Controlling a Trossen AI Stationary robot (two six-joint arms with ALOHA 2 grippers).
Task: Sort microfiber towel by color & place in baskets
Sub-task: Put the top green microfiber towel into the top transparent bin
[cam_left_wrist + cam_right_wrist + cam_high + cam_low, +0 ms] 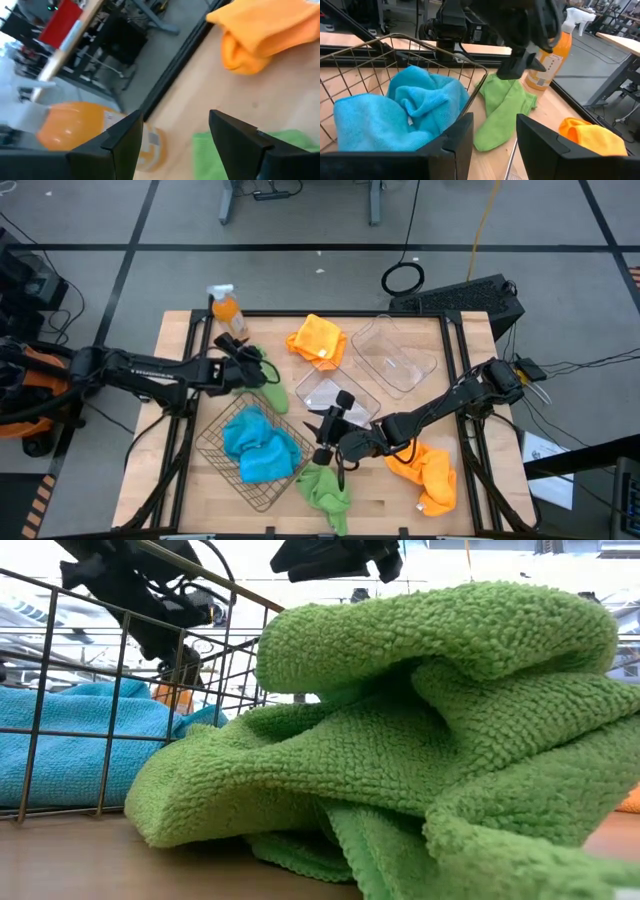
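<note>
Left gripper [243, 356]: we see it above the far green towel [262, 380], which lies flat on the table beside the wire basket [215, 448]; its fingers [125, 142] stand apart with nothing between them, the spray bottle [226, 305] just beyond.
Right gripper [322, 442]: we find it near the basket's corner, over the clear tub [325, 393]; its jaws stand partly apart and seem to grip the tub's rim.
Blue towels [258, 443]: both lie inside the wire basket, just ahead of the right gripper.
Near green towel [326, 488]: it lies crumpled on the table just below the right gripper, outside any basket.
Orange towels: one [318, 340] lies ahead of the left gripper beside the tubs; the other [426, 465] lies under the right arm, behind its gripper.
Second tub [394, 354]: it holds nothing we can see.
Step in hand: we judge blue as sorted and green as under way, with the left gripper poised to pick the far green towel.
Next move: we expect the left gripper must descend, close on a fold of the towel and carry it to a tub; the cloth is limp, so a shallow pinch may slip.
</note>
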